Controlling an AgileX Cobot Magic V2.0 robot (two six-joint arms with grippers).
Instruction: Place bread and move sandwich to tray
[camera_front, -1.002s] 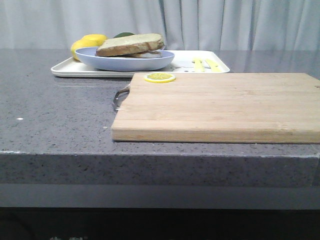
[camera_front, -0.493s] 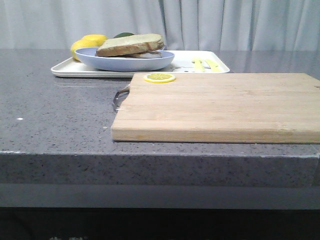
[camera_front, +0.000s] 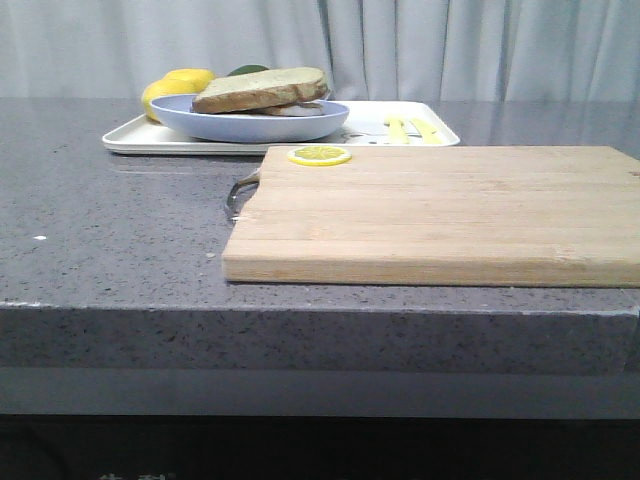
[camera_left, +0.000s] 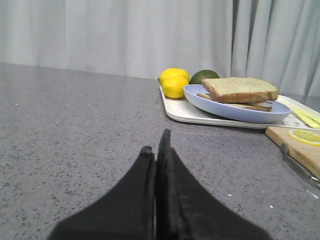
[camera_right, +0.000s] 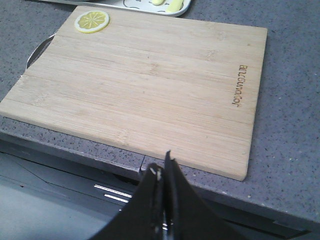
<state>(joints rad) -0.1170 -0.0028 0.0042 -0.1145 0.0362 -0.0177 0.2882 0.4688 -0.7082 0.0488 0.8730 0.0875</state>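
Note:
The sandwich (camera_front: 262, 90) lies on a pale blue plate (camera_front: 250, 122) that stands on the white tray (camera_front: 130, 138) at the back left; its top bread slice (camera_left: 240, 89) is greenish-tan with brown crust, and a lower slice shows beneath it. The same group shows in the left wrist view, with the plate (camera_left: 220, 106) on the tray (camera_left: 182, 112). My left gripper (camera_left: 156, 147) is shut and empty, low over the bare counter, short of the tray. My right gripper (camera_right: 161, 167) is shut and empty, at the counter's front edge before the cutting board. Neither gripper shows in the front view.
A wooden cutting board (camera_front: 430, 215) with a metal handle (camera_front: 238, 192) fills the front right; a lemon slice (camera_front: 319, 155) lies on its far left corner. Two lemons (camera_left: 174, 82) and an avocado (camera_left: 204, 76) sit at the tray's far end. Curtains hang behind.

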